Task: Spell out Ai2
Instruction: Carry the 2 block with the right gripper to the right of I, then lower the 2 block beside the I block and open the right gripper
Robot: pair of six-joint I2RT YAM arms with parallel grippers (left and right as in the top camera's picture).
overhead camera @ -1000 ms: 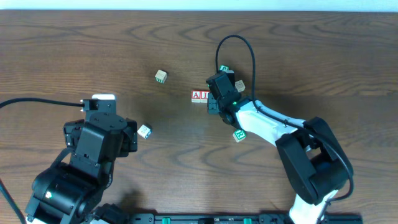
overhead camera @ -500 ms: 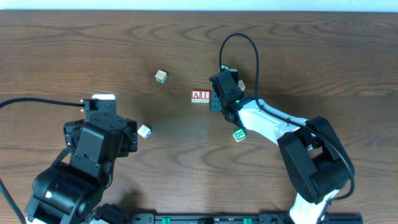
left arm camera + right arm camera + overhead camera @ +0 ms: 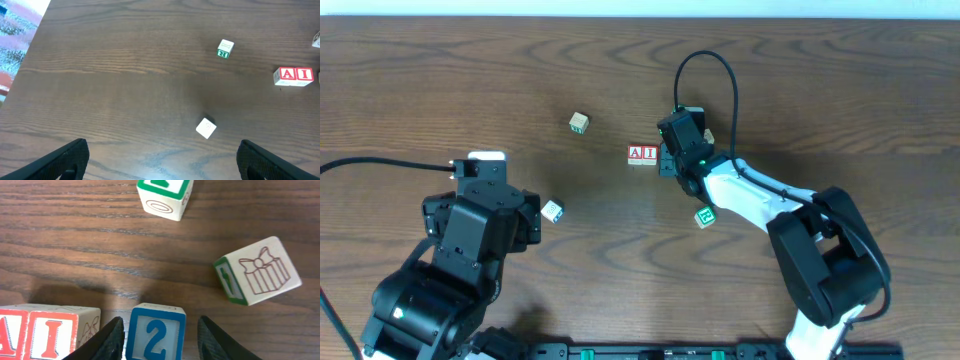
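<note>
Straddling the 2 cube (image 3: 156, 340), right claw (image 3: 160, 330) stands slightly parted, three o'clock of I cube (image 3: 55, 332); left claw (image 3: 162, 150) gapes wide.

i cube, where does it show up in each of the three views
Overhead: the I cube lies just above the middle of the table, at the right end of the red pair.
Left wrist: far right edge, upper half.
Right wrist: bottom left, left of the 2 cube.
Shared landmark: the A cube, touching the I cube's left side in every view.
</note>
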